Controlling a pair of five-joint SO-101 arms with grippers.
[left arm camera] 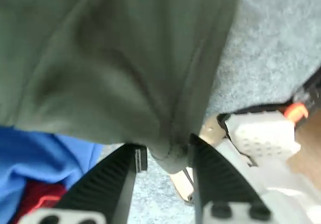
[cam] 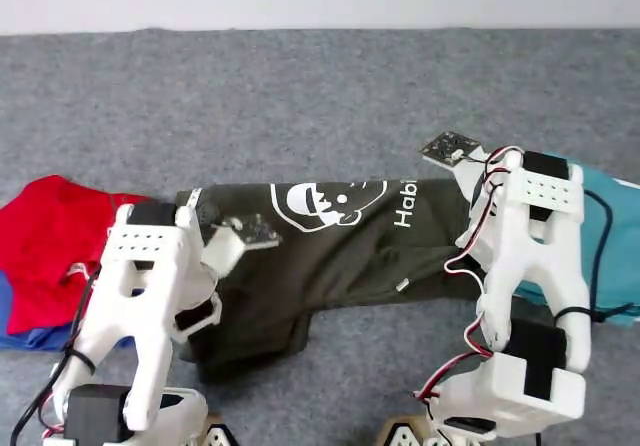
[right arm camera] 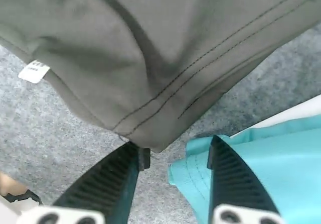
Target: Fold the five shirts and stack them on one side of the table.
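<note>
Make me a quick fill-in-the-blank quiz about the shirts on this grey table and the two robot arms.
1. The print on the dark olive T-shirt is ___.
2. Under the red T-shirt lies a shirt coloured ___.
3. The teal T-shirt lies beside the ___ arm's gripper.

Missing words: white; blue; right.
</note>
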